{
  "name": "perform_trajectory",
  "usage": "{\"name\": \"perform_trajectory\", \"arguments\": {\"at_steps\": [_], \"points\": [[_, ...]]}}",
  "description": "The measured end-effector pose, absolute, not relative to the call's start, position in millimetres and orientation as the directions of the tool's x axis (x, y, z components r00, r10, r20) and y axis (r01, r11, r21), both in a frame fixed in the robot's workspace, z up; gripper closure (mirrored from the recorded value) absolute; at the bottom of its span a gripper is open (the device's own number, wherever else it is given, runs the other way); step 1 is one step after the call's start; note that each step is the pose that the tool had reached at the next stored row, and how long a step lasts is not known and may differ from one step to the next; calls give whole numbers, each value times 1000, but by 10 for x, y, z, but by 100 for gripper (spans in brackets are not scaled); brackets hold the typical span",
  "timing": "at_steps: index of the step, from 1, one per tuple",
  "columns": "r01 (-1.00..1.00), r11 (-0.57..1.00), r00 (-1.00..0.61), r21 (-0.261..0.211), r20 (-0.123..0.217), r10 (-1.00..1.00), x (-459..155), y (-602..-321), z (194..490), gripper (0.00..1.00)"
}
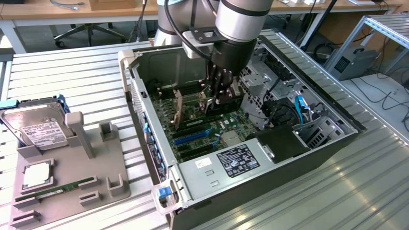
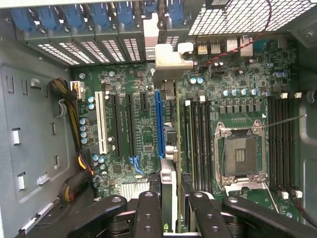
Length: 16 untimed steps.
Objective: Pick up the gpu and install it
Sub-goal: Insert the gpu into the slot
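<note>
My gripper (image 1: 219, 98) reaches down into the open computer case (image 1: 137, 91) and is shut on the gpu (image 1: 181, 108), which stands on edge above the motherboard (image 1: 198, 129). In the wrist view the gpu (image 2: 168, 178) shows edge-on between the black fingers (image 2: 148, 213) of the gripper (image 2: 171, 203). Its silver end bracket (image 2: 171, 59) is still short of the rear slot openings. The card lies right beside the long blue slot (image 2: 158, 124), parallel to it. Whether its edge sits in the slot I cannot tell.
At the exterior view's left, a grey stand (image 1: 70, 172) holds a hard drive (image 1: 38, 127), a green RAM stick (image 1: 54, 190) and a square chip (image 1: 37, 173). Inside the case are the power supply (image 1: 236, 160), drive cage (image 1: 255, 81), CPU socket (image 2: 240, 156) and loose cables (image 2: 74, 129).
</note>
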<state>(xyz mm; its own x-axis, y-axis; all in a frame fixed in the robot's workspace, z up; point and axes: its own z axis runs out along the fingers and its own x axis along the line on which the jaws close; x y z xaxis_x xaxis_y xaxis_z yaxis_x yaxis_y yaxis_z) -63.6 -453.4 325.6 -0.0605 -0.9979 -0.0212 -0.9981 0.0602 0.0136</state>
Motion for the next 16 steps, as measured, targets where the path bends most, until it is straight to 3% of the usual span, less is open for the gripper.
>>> {"name": "perform_trajectory", "arguments": {"at_steps": [16], "points": [[-998, 60, -60, 14, -21, -998, -636, -4567, 3236, 73]]}}
